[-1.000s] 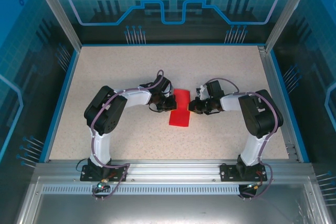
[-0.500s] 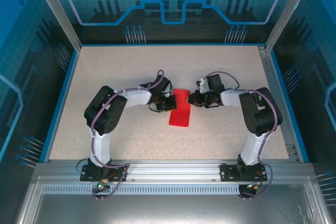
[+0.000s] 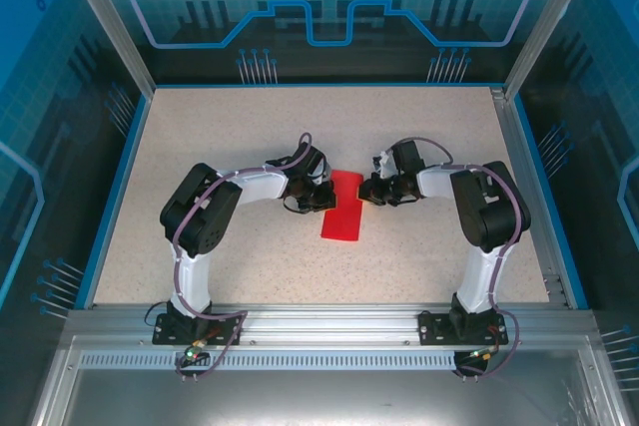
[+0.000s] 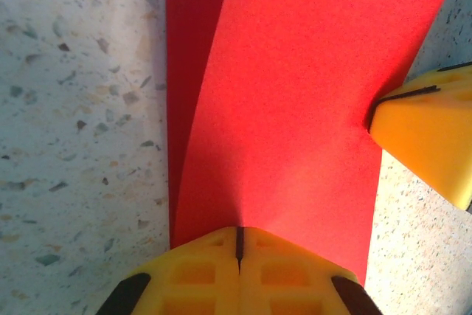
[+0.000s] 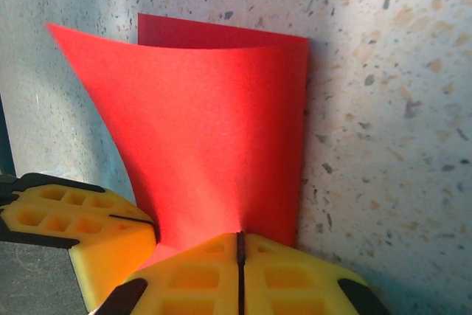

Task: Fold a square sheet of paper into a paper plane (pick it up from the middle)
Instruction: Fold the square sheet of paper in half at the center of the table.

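Observation:
The square sheet of paper (image 3: 342, 209) is bright red and lies folded into a long strip at the table's middle. Its far end is lifted, and the upper layer (image 5: 214, 123) curves up off the lower one. My left gripper (image 3: 327, 193) is shut on the strip's left edge, with the paper running out of its closed tips (image 4: 238, 245). Opposite it, my right gripper (image 3: 365, 190) is shut on the right edge (image 5: 240, 245). In each wrist view the other gripper's yellow fingers (image 4: 431, 138) (image 5: 81, 230) touch the paper (image 4: 295, 94).
The speckled table (image 3: 250, 127) is bounded by a blue rim (image 3: 118, 187) and clear walls. Both arms bend inward, their elbows (image 3: 200, 212) (image 3: 491, 209) near the table's sides. A metal rail (image 3: 329, 321) runs along the near edge.
My right gripper has shifted a little away from the near edge, still on the paper. The left arm has held still.

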Robot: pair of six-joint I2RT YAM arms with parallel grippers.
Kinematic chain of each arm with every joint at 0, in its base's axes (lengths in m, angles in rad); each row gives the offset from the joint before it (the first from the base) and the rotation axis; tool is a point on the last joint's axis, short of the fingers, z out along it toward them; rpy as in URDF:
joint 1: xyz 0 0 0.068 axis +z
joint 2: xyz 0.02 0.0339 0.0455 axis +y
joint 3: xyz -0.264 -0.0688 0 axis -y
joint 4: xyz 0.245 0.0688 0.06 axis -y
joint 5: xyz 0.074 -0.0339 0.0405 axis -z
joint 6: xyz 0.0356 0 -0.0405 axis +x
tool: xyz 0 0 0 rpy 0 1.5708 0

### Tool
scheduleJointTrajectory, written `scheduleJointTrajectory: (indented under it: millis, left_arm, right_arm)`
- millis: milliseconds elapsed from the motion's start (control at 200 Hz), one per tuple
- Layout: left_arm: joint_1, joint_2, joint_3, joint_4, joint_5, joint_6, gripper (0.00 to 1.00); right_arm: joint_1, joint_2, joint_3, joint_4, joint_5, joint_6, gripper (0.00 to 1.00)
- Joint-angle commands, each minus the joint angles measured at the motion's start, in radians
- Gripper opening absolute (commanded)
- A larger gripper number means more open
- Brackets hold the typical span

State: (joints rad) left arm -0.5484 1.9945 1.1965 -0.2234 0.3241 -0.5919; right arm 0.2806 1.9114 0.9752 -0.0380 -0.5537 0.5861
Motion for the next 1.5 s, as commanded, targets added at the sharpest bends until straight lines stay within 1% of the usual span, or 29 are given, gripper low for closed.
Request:
scheduleJointTrajectory:
  millis: [0,265,520,640,775,860,1005,1165,1396,1496]
  left_arm:
    - [-0.011,0.064,-0.032,-0.117,-0.083,0.029,0.0]
    - [-0.011,0.064,-0.031,-0.12,-0.083,0.029,0.0]
    - [-0.011,0.059,-0.034,-0.121,-0.088,0.033,0.0]
    - [-0.01,0.061,-0.034,-0.12,-0.09,0.033,0.0]
    - [-0.01,0.062,-0.032,-0.123,-0.094,0.035,0.0]
    - [-0.009,0.063,-0.031,-0.126,-0.095,0.037,0.0]
    - [-0.009,0.063,-0.031,-0.125,-0.096,0.036,0.0]
    - [-0.009,0.062,-0.031,-0.123,-0.091,0.033,0.0]
    - [-0.009,0.064,-0.032,-0.122,-0.09,0.033,0.0]
    - [-0.009,0.063,-0.031,-0.126,-0.093,0.036,0.0]
  right_arm:
    - [-0.019,-0.043,0.048,-0.046,-0.007,-0.019,0.08]
    - [-0.037,0.034,0.089,-0.037,-0.026,-0.012,0.08]
    - [-0.038,0.099,0.089,-0.049,0.025,-0.014,0.08]
    - [-0.038,0.104,0.095,-0.059,0.031,-0.006,0.08]
    - [-0.039,0.054,0.124,-0.087,0.022,-0.004,0.08]
    - [-0.049,0.038,0.147,-0.089,-0.005,-0.001,0.08]
    - [-0.062,0.069,0.191,-0.106,-0.026,-0.003,0.08]
    - [-0.063,0.114,0.203,-0.104,-0.017,0.005,0.08]
    - [-0.063,0.18,0.205,-0.132,0.044,0.021,0.08]
    - [-0.062,0.176,0.219,-0.154,0.037,0.023,0.08]
